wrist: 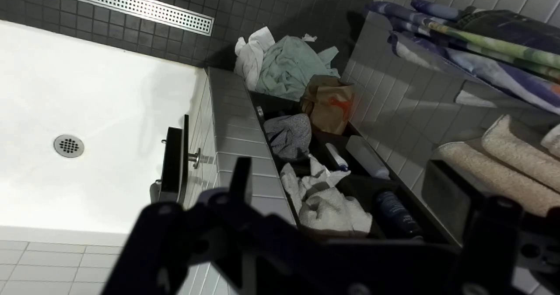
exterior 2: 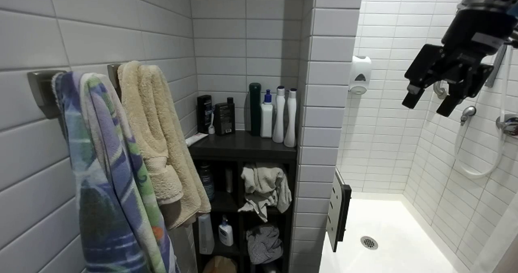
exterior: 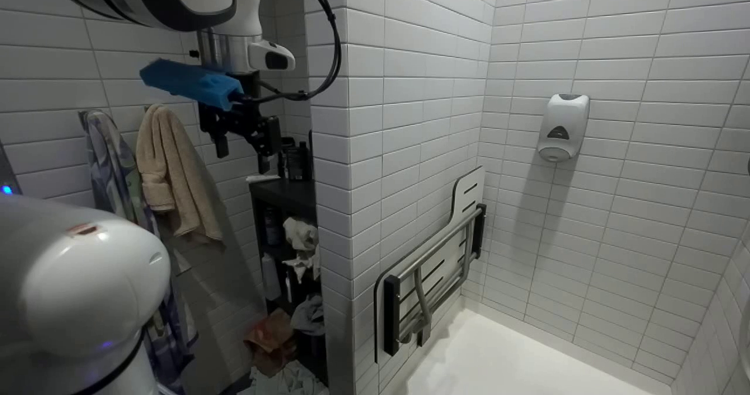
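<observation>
The pale cloth [wrist: 337,212] is stuffed into a compartment of the black shelf [exterior 2: 243,143], below the jaws and well apart from them; in the wrist view it is seen through the gap between the two fingers [wrist: 241,174], beyond their tips. The jaws of the gripper [exterior: 243,156] are spread wide, with only air held between them. Beside the cloth, also framed within that gap, a dark blue bottle [wrist: 396,212] is stood in the next compartment. Past the finger nearer the bottle, a tan towel [wrist: 494,168] is hung. Lower beneath the jaws, a grey cloth [wrist: 288,135] is kept in the shelf, with a paper bag [wrist: 328,104] placed just beside it. Farther down, a light green cloth [wrist: 291,67] is heaped at the shelf's foot. Beyond that, a metal drain strip [wrist: 131,6] is set in the dark floor [wrist: 245,1]; it is shown by the wrist view alone. The white bottles [exterior 2: 279,115] on the shelf top and the shower hose [exterior 2: 477,175] are shown in an exterior view but are left out of the wrist view. The slatted face of the folded seat [exterior: 448,251], lower than the jaws, is displayed in an exterior view, while little more than its edge is seen from the wrist.
</observation>
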### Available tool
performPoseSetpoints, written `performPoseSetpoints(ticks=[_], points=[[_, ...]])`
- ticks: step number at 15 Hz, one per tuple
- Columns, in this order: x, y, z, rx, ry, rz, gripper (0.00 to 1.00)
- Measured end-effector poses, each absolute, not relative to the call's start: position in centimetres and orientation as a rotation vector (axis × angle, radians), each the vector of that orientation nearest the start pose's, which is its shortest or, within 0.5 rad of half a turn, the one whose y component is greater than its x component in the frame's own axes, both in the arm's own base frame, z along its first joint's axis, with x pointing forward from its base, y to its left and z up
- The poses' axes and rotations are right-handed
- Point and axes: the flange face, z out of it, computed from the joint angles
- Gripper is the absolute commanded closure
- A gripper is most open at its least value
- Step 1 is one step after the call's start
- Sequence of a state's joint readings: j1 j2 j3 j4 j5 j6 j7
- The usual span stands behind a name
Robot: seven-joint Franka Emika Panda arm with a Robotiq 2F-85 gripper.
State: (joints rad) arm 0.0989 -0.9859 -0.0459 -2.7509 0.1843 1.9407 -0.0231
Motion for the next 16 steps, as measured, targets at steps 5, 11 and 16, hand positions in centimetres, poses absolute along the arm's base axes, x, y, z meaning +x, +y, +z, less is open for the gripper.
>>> performPoseSetpoints(ticks=[5, 11, 16], points=[[28.1, 5.4, 50.2, -2.890, -0.031, -0.272, 0.00], [28.8, 13.9, 51.0, -2.927, -0.086, -0.346, 0.00], [30.3, 20.0, 50.3, -2.955, -0.180, -0.456, 0.00]])
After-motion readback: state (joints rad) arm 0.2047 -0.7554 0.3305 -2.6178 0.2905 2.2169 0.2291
